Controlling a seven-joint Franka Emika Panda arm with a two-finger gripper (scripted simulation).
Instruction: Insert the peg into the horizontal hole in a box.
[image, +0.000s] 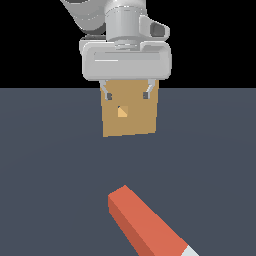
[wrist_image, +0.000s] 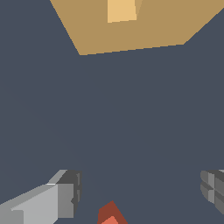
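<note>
The tan box (image: 130, 117) stands on the dark floor in the middle of the exterior view, its face turned toward the camera, with the small lighter-orange horizontal hole (image: 122, 111) at its centre. My gripper (image: 126, 94) hangs in front of the box's upper part, fingers spread wide and nothing between them. The red-orange peg (image: 145, 222) lies flat on the floor well nearer the camera, its white end (image: 191, 251) at the lower edge. In the wrist view the box (wrist_image: 144, 30) and hole (wrist_image: 121, 10) show, both fingers (wrist_image: 65, 192) frame the floor, and the peg's tip (wrist_image: 110, 214) peeks in.
The dark blue-grey floor (image: 50, 165) stretches around the box and peg. The white hand and arm (image: 125, 55) rise above the box against a black background.
</note>
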